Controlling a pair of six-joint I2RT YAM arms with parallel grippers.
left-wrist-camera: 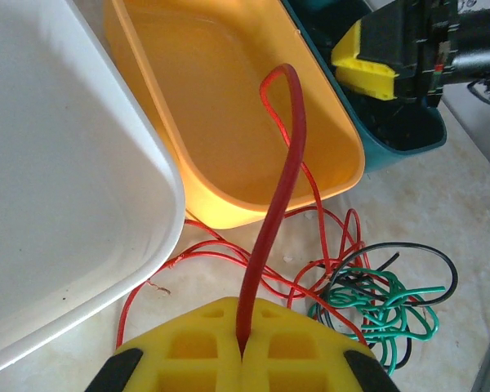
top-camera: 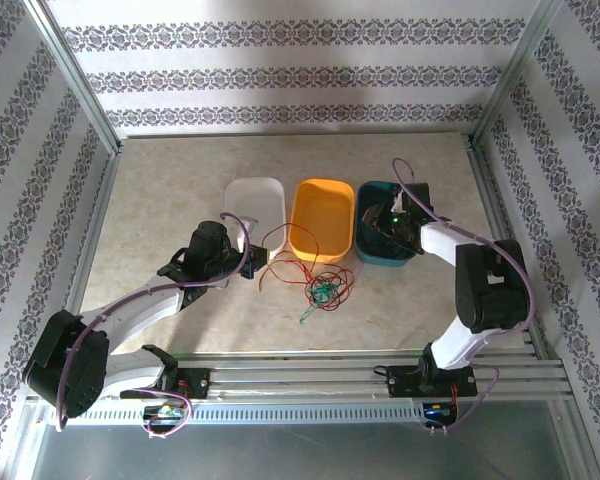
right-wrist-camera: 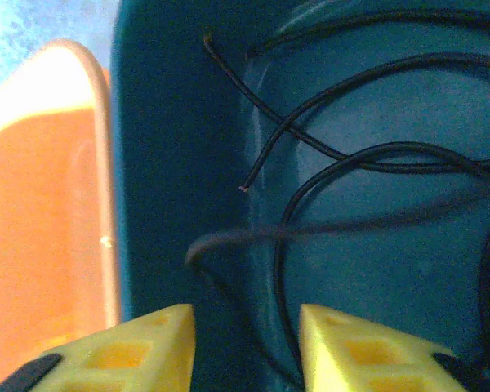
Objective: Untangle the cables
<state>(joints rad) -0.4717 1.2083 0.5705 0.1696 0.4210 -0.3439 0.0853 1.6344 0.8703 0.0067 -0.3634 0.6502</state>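
Where left end effector (left-wrist-camera: 242, 343) grips, red cable (left-wrist-camera: 287, 147) arches.

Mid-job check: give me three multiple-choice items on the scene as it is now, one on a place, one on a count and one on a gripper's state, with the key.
1. Which holds the black cables under the right gripper?
A. white tray
B. orange tray
C. teal tray

2. How many cable colours are in the tangle on the table?
A. one
B. three
C. five

3. What is the left gripper doing?
A. open and empty
B. shut on the red cable
C. shut on a green cable

Key:
1 C: the right wrist view shows them lying on the teal floor.
2 B: red, green and black strands cross there.
3 B: the red cable rises from between its closed fingers.
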